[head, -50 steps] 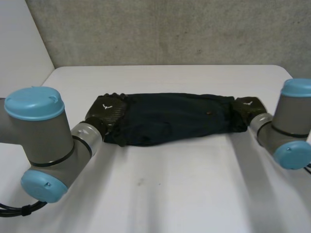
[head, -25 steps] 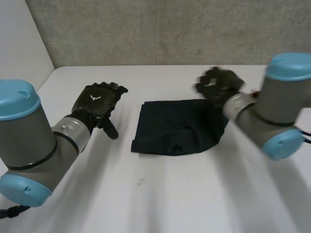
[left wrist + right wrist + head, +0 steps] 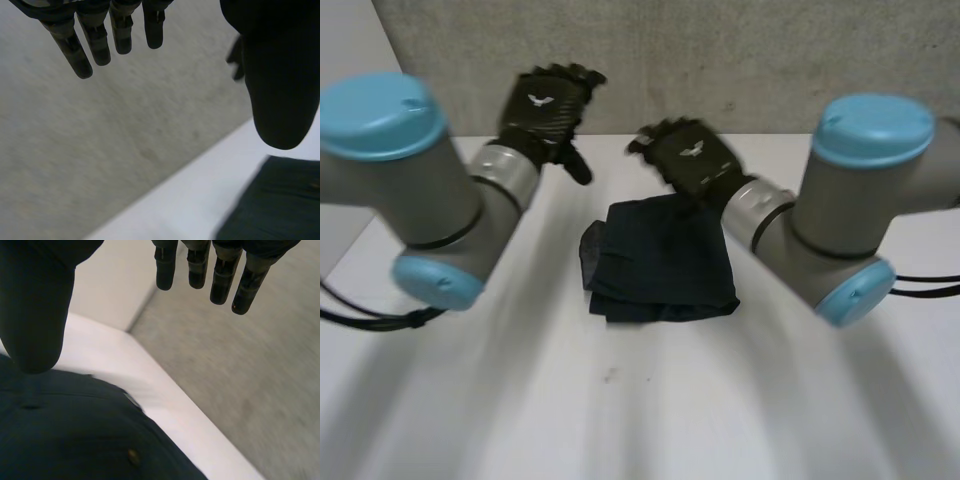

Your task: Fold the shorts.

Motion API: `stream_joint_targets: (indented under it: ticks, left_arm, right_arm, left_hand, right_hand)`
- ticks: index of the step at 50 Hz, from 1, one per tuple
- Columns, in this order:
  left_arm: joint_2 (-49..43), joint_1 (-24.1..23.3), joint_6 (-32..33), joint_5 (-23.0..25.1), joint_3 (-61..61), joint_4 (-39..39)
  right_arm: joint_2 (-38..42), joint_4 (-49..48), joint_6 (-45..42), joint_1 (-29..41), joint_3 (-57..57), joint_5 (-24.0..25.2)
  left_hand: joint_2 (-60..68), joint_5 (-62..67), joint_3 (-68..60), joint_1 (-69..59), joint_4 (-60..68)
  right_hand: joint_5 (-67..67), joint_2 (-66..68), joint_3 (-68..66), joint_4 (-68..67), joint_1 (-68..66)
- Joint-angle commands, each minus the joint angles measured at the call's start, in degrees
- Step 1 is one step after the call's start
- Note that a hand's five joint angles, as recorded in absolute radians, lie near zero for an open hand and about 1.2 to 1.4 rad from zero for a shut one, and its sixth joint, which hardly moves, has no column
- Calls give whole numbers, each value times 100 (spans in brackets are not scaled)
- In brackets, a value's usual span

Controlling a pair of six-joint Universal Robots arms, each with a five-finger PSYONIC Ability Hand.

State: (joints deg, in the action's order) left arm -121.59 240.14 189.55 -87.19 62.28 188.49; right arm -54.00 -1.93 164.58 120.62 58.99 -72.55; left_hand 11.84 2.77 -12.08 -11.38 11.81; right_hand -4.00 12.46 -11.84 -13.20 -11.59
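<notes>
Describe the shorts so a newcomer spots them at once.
Find the white table in front of the grey wall. Near its middle, by the right hand, lie the shorts. They are the only cloth: a dark, folded, roughly square bundle.

Dark navy shorts (image 3: 660,262) lie folded into a compact, roughly rectangular bundle, flat on the white table (image 3: 620,400) about midway across it. The cloth sits in stacked layers, and along the side at the head view's left the layered edges bunch and curl slightly. Up close the fabric is smooth, with one small round stud (image 3: 132,456).
</notes>
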Motion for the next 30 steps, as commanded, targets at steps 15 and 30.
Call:
stream_joint_targets:
  ticks: [15,30]
  left_arm:
    - [-3169,-538,335,-1317,-2863,-2905]
    - [-1308,-705,539,-1117,-2036,-2976]
  right_arm:
    - [2517,2214,145,-531,-2331,-382]
    - [1069,2487,119,-566,-2041,-347]
  left_hand:
    - [796,703,-772,-842,799]
    - [729,636,-706,-775,732]
  right_hand:
    - [400,-246,184,320,159]
    - [400,-246,184,320,159]
